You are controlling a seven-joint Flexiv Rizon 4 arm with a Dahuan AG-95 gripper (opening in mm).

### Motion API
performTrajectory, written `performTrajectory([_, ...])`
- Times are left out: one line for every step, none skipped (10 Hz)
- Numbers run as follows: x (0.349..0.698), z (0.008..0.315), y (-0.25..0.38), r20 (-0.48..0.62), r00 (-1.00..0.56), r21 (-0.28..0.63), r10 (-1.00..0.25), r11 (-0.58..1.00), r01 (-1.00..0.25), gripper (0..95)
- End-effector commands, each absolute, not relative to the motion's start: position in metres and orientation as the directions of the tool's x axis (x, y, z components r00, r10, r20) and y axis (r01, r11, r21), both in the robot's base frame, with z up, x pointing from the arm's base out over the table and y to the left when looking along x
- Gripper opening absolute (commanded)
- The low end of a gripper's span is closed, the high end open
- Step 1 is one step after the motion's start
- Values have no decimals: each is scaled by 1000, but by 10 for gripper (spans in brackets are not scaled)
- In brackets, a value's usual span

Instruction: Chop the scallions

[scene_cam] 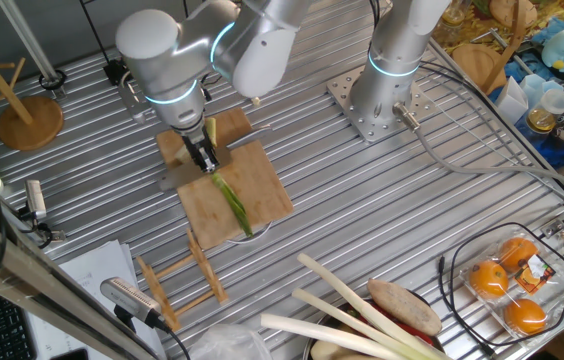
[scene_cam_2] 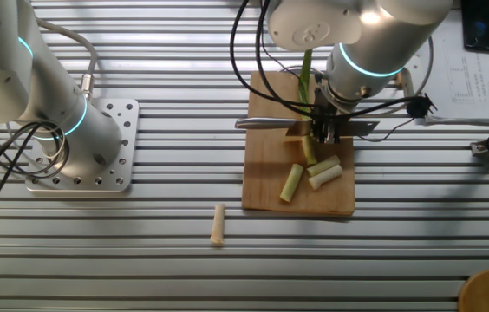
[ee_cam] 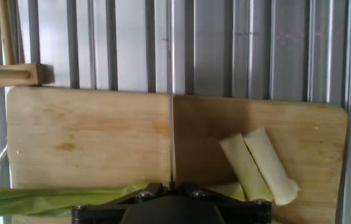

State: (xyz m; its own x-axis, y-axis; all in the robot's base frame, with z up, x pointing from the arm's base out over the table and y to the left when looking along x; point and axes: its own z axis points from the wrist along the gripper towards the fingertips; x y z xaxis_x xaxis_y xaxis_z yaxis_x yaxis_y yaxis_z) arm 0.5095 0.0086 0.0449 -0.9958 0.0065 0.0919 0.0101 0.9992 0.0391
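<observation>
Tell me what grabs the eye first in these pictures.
The gripper holds a knife flat across the wooden cutting board, blade down on the scallion stalk. Pale cut pieces lie on the board's near half in the other fixed view, and one stray piece sits on the ribbed table.

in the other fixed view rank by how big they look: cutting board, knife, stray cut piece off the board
1. cutting board
2. knife, partly hidden by the gripper
3. stray cut piece on the table, by far the smallest

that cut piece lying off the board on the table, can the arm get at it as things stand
Probably not right away. The cut piece lies in the open with nothing over it, but the gripper is over the cutting board with a knife, so its fingers look occupied.
</observation>
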Motion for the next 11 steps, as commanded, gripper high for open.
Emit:
performTrajectory([508,45,8,136,-991,44,2,999,8,0])
performTrajectory([508,45,8,137,-991,44,4,999,10,0])
performTrajectory([508,47,9,128,-992,45,8,999,14,0])
performTrajectory([508,47,9,85,-996,39,-6,999,-3,0])
performTrajectory([508,46,8,37,-999,34,-19,999,-17,0])
performTrajectory([507,46,8,15,-999,31,-28,999,-28,0])
performTrajectory([507,46,7,-7,-999,28,-41,999,-41,0])
performTrajectory([507,45,7,-33,-998,28,-46,998,-47,0])
performTrajectory([507,45,7,-38,-998,28,-47,998,-48,0])
performTrajectory([507,45,7,-37,-998,28,-47,998,-49,0])
performTrajectory([507,43,7,-37,-998,28,-45,999,-46,0])
